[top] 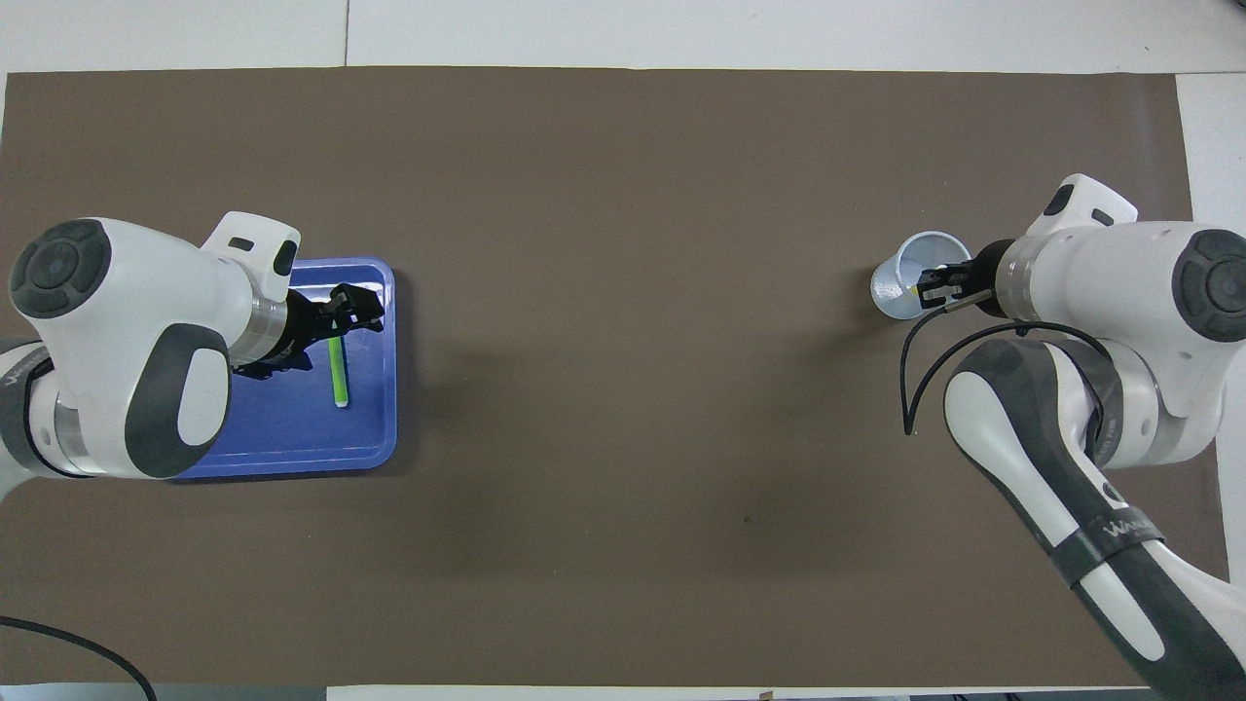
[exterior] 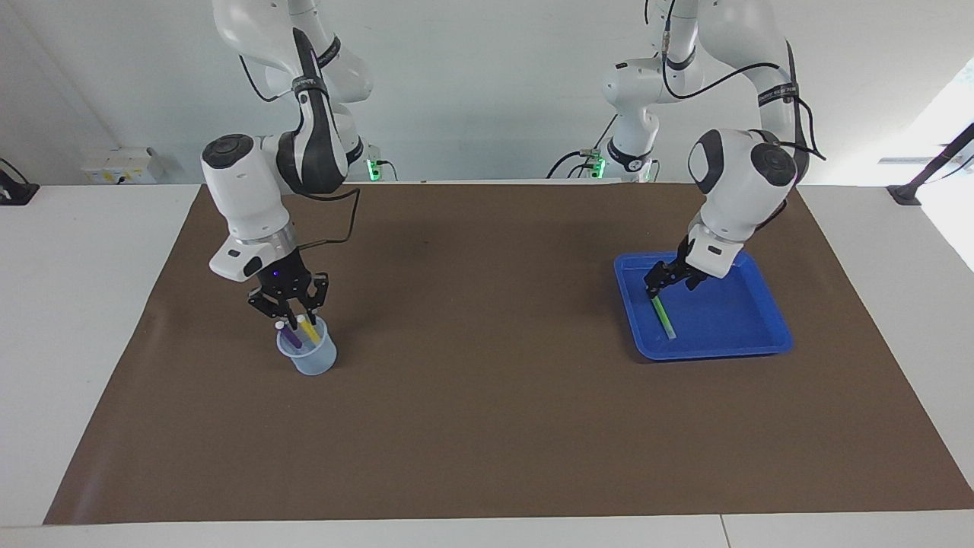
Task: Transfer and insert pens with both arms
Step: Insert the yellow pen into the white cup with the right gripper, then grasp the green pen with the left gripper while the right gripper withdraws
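A green pen [exterior: 663, 315] [top: 340, 371] lies in the blue tray [exterior: 715, 352] [top: 292, 465] toward the left arm's end of the table. My left gripper [exterior: 668, 283] [top: 329, 334] hangs open, over the pen's end farther from the robots, with nothing in it. Toward the right arm's end stands a clear cup [exterior: 308, 359] [top: 900, 287]. A yellow pen [exterior: 309, 329] and a purple pen [exterior: 290, 336] lean inside it, pale ends up. My right gripper [exterior: 293, 312] [top: 933, 288] sits just above the cup's rim at the yellow pen's top; I cannot tell if it still grips the pen.
A brown mat [exterior: 487, 426] covers the table's middle, with white table [exterior: 68, 320] around it. The white bases of my two arms, with green lights [exterior: 373, 169], stand at the robots' edge. A cable [top: 925, 360] loops off the right wrist near the cup.
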`<state>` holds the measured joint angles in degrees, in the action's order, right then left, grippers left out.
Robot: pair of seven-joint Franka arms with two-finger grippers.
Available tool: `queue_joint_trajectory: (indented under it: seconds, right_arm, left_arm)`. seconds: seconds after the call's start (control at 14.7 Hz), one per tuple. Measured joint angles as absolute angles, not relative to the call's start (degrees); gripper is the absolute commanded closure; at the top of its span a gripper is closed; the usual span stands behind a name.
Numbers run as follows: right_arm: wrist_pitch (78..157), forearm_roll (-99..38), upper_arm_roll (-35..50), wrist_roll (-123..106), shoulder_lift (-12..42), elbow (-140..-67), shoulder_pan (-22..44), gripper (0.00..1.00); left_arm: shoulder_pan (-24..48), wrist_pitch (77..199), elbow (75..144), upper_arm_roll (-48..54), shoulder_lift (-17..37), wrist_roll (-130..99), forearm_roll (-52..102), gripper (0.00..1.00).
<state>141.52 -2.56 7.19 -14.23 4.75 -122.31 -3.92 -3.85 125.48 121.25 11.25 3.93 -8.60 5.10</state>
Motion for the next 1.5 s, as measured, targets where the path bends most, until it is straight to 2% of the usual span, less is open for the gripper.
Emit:
queue_joint_trajectory:
  seconds: [0.2,0.48,0.61,0.68,0.82,1.02,1.23,1.5]
  right_arm:
    - [136.82,-2.56,7.19,-14.23,4.59,-119.03,-3.92,0.00]
    - [125.70,-2.56,6.87,-13.61,3.43,-111.52,-4.09,0.00]
    - [119.38,-2.45,6.52,-10.21,2.76,-107.70,-4.16,0.00]
    - [116.38,-1.96,6.45,-8.31,2.58,-105.62,-4.17,0.00]
    - [110.98,-0.60,6.43,-4.57,2.51,-101.17,-4.17,0.00]
    - [103.52,-0.49,6.44,-0.49,2.49,-96.09,-4.17,0.00]
    - [97.19,-0.49,6.79,1.73,1.66,-93.98,-4.11,0.00]
    - [92.15,-0.50,7.14,2.26,-0.29,-92.14,-4.07,0.00]
  left_arm:
    - [-4.03,129.03,121.35,11.56,7.66,-6.22,2.11,0.05]
    - [-3.23,132.17,121.35,12.01,13.02,-5.89,-1.10,0.17]
    - [-3.11,133.12,121.27,12.12,14.44,-5.74,-1.88,0.19]
    - [-3.11,133.10,121.11,12.11,14.45,-5.67,-1.98,0.23]
    - [-3.11,133.09,120.98,12.11,14.39,-5.55,-2.06,0.37]
    - [-3.12,132.78,120.66,12.11,14.20,-5.52,-2.11,0.64]
    - [-3.12,132.16,120.26,12.09,14.09,-5.50,-2.15,0.98]
    - [-3.14,131.62,120.00,12.09,14.10,-5.49,-2.16,1.00]
